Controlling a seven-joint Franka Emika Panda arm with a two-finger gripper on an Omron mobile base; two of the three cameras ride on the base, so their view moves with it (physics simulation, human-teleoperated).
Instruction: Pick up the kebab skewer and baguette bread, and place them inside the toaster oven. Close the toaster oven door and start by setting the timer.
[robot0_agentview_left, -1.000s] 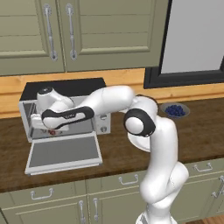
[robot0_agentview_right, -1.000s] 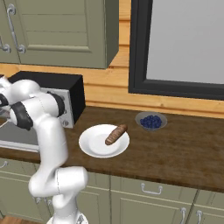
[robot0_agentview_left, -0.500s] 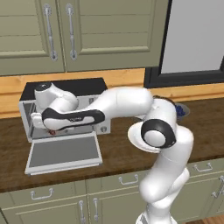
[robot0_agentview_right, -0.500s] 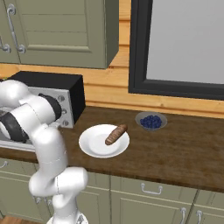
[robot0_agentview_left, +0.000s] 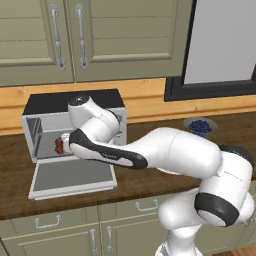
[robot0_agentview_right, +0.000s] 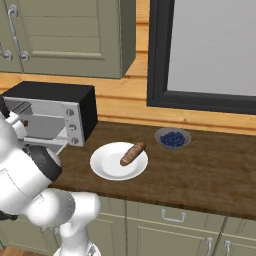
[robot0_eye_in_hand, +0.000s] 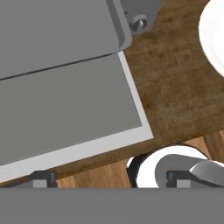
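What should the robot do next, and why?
Probably swing the open claw over to the baguette bread on the white plate. The kebab skewer already sits inside the toaster oven, and the toaster oven door hangs open.

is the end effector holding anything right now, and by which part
Nothing is held. The end effector is open, with only the lowered toaster oven door and the counter between its tips; the baguette bread lies on the plate.

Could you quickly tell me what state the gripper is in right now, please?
Gripper: open and empty, jaws wide apart, above the lowered toaster oven door.
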